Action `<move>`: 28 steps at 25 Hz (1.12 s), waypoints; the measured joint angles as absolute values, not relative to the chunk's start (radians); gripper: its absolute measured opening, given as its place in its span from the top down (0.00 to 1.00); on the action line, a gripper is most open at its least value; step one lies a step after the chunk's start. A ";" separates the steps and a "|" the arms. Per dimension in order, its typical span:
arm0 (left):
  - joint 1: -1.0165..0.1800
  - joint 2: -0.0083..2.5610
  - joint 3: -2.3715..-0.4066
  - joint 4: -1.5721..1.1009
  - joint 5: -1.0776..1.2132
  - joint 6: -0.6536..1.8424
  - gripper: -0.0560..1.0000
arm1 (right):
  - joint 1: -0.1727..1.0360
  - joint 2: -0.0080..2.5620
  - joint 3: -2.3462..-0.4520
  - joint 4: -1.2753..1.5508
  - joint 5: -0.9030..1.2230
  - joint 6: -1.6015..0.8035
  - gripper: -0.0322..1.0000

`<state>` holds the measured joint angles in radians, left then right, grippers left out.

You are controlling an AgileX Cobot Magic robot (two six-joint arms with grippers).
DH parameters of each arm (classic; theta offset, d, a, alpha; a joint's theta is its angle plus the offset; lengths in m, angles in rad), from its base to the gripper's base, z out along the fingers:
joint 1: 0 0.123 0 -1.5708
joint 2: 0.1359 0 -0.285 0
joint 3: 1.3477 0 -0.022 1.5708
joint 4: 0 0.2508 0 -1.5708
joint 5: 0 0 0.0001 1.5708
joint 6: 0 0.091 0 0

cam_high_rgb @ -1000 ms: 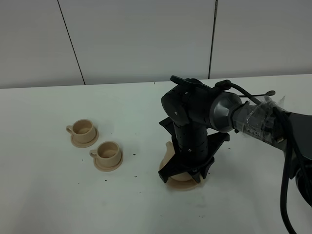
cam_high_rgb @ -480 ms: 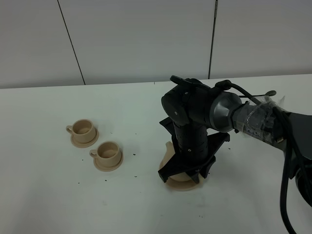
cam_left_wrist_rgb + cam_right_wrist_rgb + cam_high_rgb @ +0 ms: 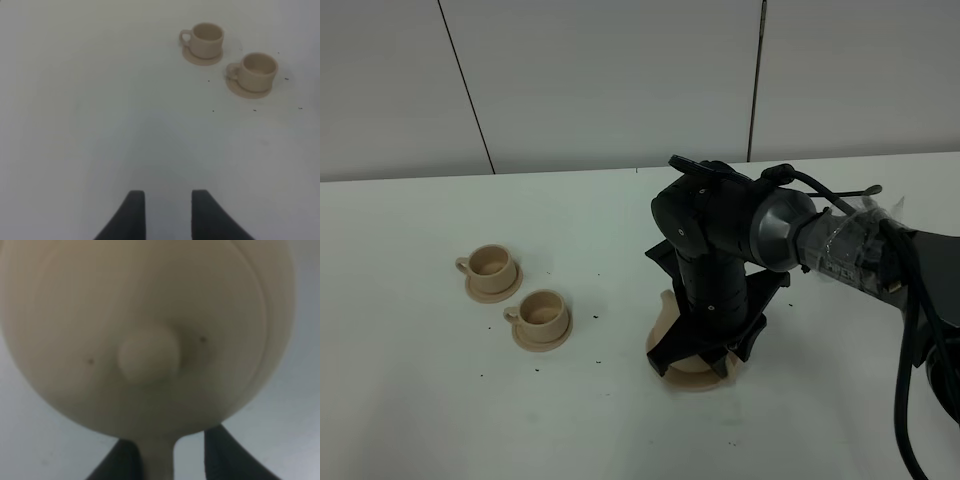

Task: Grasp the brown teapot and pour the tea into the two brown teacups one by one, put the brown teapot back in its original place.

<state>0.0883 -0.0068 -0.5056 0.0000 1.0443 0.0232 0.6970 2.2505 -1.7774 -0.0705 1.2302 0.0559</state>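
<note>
**White table [image 3: 440,400], seen from above.** It is backed by a pale panelled wall [image 3: 620,80] with thin dark seams. Small dark specks [image 3: 592,317] lie scattered over the tabletop.

The teapot [image 3: 148,315] stands on its wide saucer [image 3: 695,381] right of centre. It is largely hidden under the black right arm, which reaches straight down over it. The right gripper [image 3: 167,460] straddles the loop handle [image 3: 160,457]. Its jaws are parted: one finger lies close against the handle, and a strip of table shows between the handle and the other finger. The lid knob [image 3: 148,357] faces the wrist camera.

The far cup [image 3: 492,263] and the near cup [image 3: 542,310] stand close together, well to the left of the teapot. Each sits on a small saucer [image 3: 495,296], with its handle pointing left.

The left gripper [image 3: 167,217] is over bare table with the cups ahead of it. Its jaws are narrowly parted and hold nothing.
</note>
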 joint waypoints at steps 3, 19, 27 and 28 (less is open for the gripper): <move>0.088 -0.007 -0.506 0.000 1.044 0.023 0.66 | 0.697 2.250 -1.777 -0.070 1.230 0.023 0.69; 0.088 -0.007 -0.506 0.000 1.044 0.023 0.66 | 0.697 2.250 -1.777 -0.070 1.230 -0.063 0.73; 0.088 -0.007 -0.506 0.000 1.044 0.023 0.66 | 0.695 2.250 -1.779 -0.070 1.231 -0.078 0.87; 0.088 -0.007 -0.506 0.000 1.044 0.023 0.66 | 0.695 2.250 -1.779 -0.070 1.231 -0.080 0.87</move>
<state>0.0883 -0.0068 -0.5056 0.0000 1.0443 0.0232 0.6948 2.2505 -1.7789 -0.0705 1.2314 -0.0796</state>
